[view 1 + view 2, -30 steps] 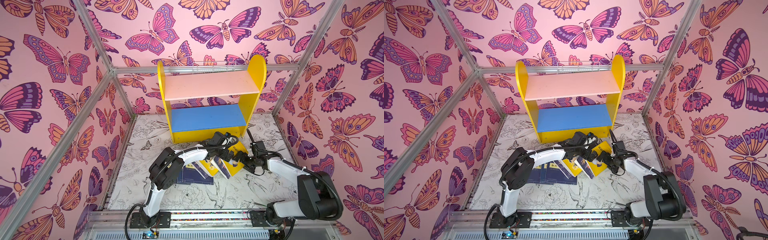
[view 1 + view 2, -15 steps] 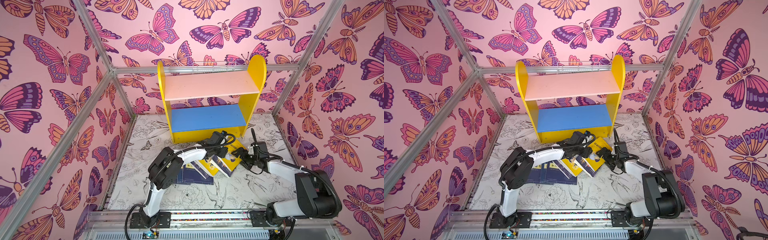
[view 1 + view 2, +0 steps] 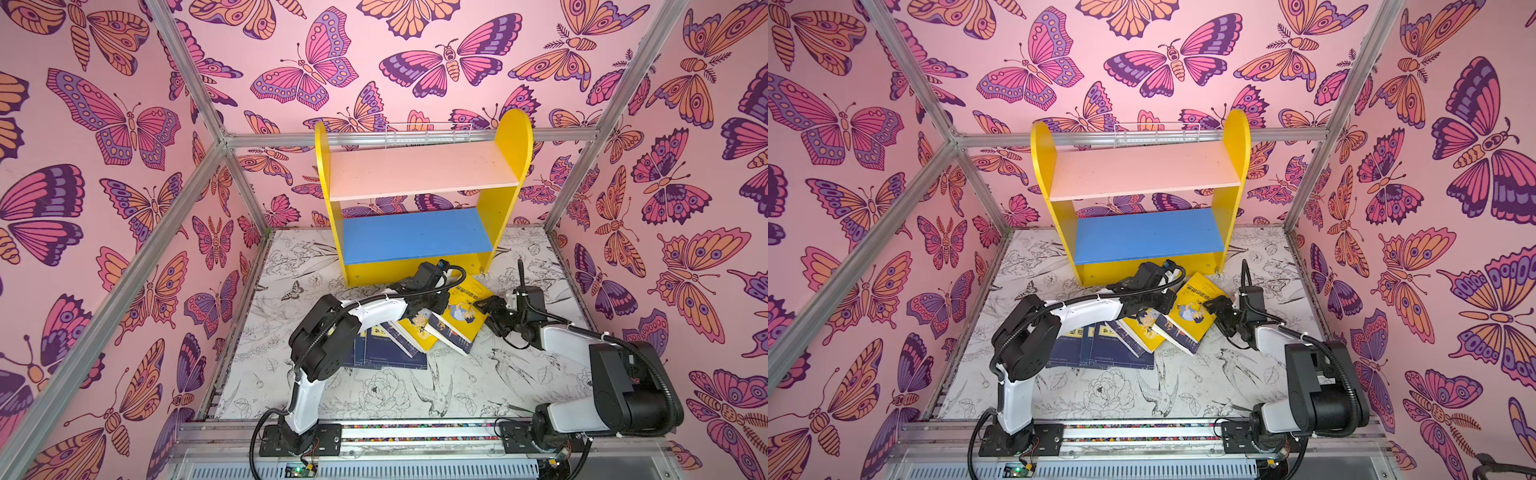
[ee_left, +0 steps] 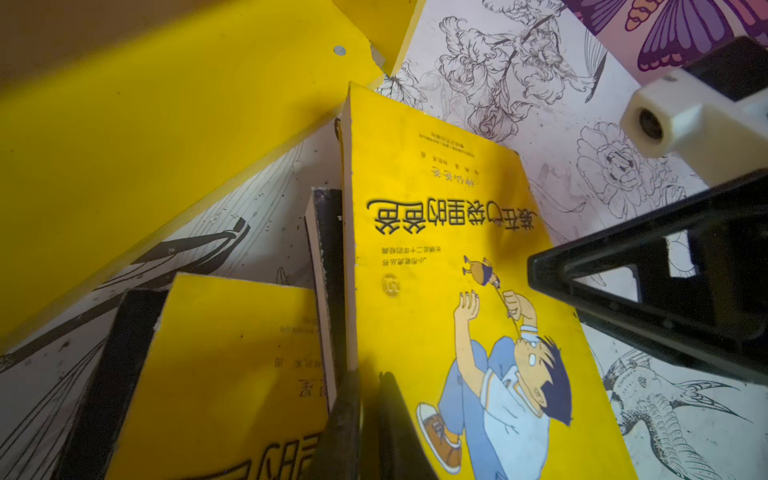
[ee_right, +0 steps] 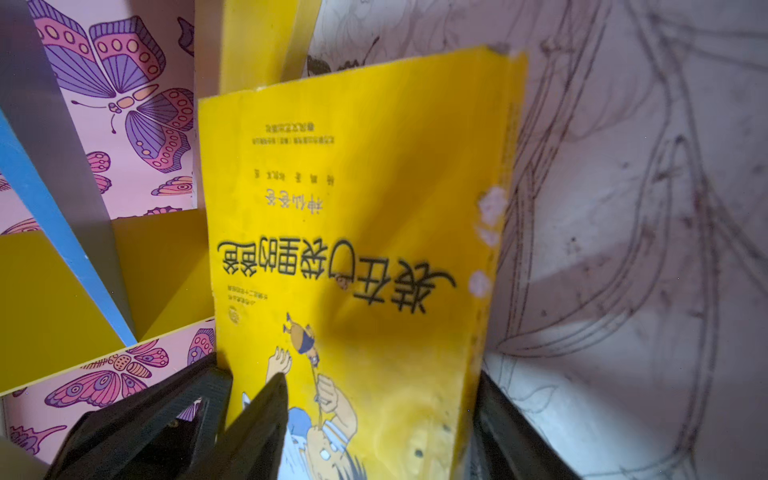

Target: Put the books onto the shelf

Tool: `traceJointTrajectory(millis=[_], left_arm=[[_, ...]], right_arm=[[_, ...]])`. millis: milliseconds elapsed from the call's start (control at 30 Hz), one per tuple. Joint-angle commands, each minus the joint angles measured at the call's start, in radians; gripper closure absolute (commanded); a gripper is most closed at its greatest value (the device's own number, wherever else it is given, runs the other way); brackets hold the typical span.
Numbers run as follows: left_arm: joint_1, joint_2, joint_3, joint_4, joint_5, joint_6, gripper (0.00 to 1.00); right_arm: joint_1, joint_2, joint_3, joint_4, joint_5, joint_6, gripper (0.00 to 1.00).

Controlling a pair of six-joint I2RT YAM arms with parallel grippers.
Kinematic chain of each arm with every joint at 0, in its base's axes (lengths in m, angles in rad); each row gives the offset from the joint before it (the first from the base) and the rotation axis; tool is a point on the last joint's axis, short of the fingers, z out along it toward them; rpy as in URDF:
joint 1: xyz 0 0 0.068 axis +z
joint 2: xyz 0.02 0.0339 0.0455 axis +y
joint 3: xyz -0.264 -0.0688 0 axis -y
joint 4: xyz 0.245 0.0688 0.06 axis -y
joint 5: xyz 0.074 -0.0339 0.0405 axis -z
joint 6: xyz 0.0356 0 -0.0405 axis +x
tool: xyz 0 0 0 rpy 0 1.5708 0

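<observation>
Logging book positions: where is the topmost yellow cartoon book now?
In both top views the yellow book sits right of centre, tilted on the book pile before the shelf, between left gripper and right gripper.

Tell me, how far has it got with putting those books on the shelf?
Done: nothing yet; both boards of the shelf are bare. In hand: the left hand is shut on an edge of the yellow cartoon book, with the right hand at its opposite edge. Left: every book, including the navy books lying on the table.
</observation>
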Motion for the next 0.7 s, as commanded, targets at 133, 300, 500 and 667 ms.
traceJointTrajectory(millis=[133, 300, 500, 667], left_arm=[[0.005, 0.029, -0.043, -0.13, 0.044, 0.018, 0.91], [0.006, 0.031, -0.044, -0.13, 0.054, 0.017, 0.92], [0.005, 0.033, -0.037, -0.127, 0.086, 0.015, 0.91], [0.006, 0.02, -0.054, -0.101, 0.099, -0.001, 0.91]], right_arm=[[0.004, -0.087, 0.031, 0.06, -0.073, -0.046, 0.48], [0.015, -0.144, 0.048, 0.0, -0.107, -0.093, 0.6], [0.049, -0.17, 0.07, -0.079, -0.145, -0.173, 0.72], [0.08, -0.129, 0.066, -0.045, -0.19, -0.185, 1.0]])
